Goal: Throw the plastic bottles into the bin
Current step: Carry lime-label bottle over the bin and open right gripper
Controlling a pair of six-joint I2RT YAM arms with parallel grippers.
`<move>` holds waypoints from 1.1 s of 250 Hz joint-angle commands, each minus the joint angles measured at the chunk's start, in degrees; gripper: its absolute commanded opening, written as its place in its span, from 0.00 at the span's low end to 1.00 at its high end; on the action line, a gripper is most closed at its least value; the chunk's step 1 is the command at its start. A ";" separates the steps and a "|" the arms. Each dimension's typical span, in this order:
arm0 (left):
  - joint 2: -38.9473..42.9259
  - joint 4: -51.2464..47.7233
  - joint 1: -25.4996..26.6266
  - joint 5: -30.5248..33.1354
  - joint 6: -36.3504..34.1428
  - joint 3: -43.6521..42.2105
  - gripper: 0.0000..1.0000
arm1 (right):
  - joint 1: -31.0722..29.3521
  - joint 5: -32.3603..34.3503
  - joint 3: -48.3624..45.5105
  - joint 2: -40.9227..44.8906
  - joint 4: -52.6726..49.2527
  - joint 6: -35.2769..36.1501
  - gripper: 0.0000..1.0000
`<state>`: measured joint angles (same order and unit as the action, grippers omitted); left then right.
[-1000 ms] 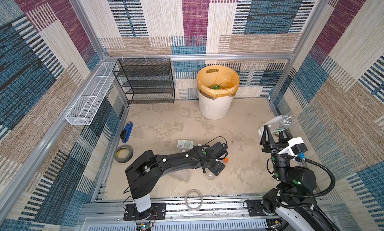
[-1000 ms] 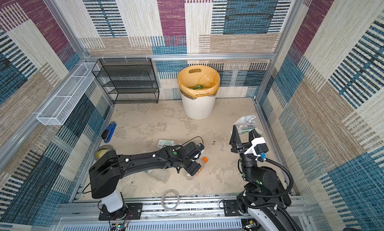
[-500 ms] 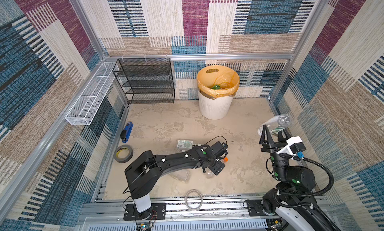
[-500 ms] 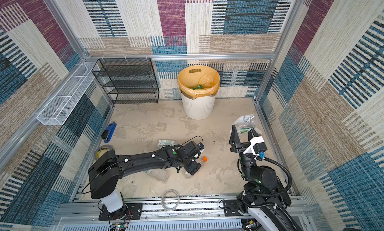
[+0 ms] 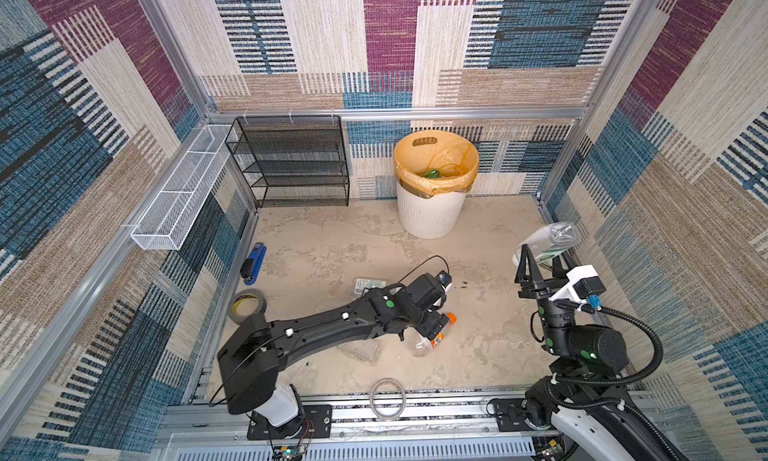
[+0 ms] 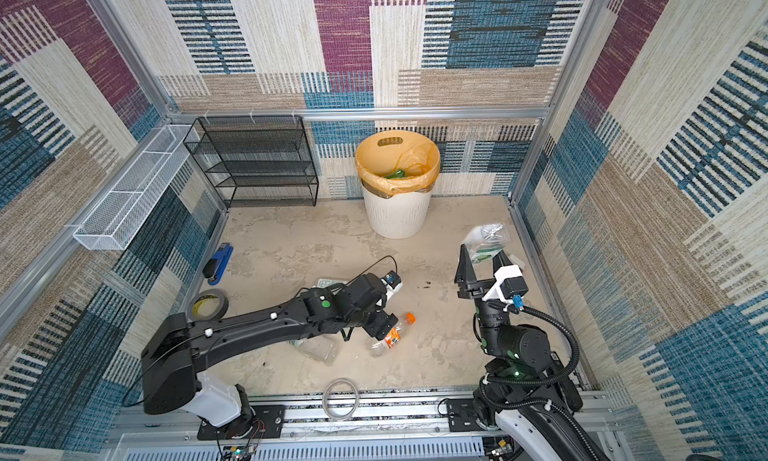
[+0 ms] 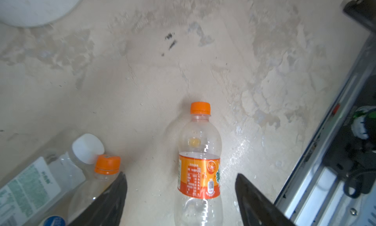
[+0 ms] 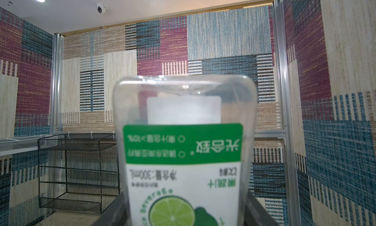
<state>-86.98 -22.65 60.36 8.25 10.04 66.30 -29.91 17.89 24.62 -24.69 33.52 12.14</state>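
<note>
Between the right fingers (image 8: 116, 214) sits a lime-label bottle (image 8: 183, 174) marked 300mL; left fingers (image 7: 109, 204) gape astride an orange-label bottle (image 7: 199, 174)

Glossy plastic bottle (image 8: 183, 153), matt floor (image 5: 332, 238) (blotchy), ribbed plastic bin (image 5: 428, 214)

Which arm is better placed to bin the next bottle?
Right: the right gripper holds a lime-label bottle aloft; the left gripper is open, its orange-label bottle ungrasped on the floor.

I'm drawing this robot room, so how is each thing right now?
bin: upright, open-topped, green item inside.
lime-label bottle: gripped, held in the air.
right end effector: shut on lime-label bottle.
orange-label bottle: lying down, capped, not gripped.
left end effector: open, straddling orange-label bottle.
</note>
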 commanded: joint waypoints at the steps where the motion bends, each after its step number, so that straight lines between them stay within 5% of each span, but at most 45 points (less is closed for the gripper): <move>1: 8.27 8.96 -2.36 2.97 -2.93 -4.70 0.85 | -0.05 -3.09 2.38 -3.27 5.19 1.99 0.64; 48: 22.44 18.06 -8.76 2.16 0.00 -14.54 0.85 | 0.03 -7.17 15.60 -21.41 8.92 3.40 0.64; 87: 29.06 18.99 -11.51 3.13 2.20 -19.74 0.85 | 6.53 -13.14 50.82 -53.64 -10.16 -5.15 0.66; 116: 31.51 17.95 -12.68 2.72 2.94 -20.81 0.85 | 9.43 -17.80 66.45 -66.74 -15.63 -12.59 0.92; 128: 32.45 16.03 -12.63 3.36 2.66 -20.51 0.85 | 9.42 -17.48 66.91 -67.56 -14.62 -13.05 1.00; 198: 30.87 14.65 -12.88 1.87 -0.16 -19.81 0.87 | 10.57 -15.25 61.92 -62.21 -14.09 -9.89 0.99; 275: 17.32 10.32 -9.98 -10.12 -4.02 -12.79 0.91 | 11.27 -5.26 37.09 -42.24 -22.81 -11.90 0.99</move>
<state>-66.17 -9.19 48.23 3.90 8.99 51.24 -18.98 6.96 69.52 -72.86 17.32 3.07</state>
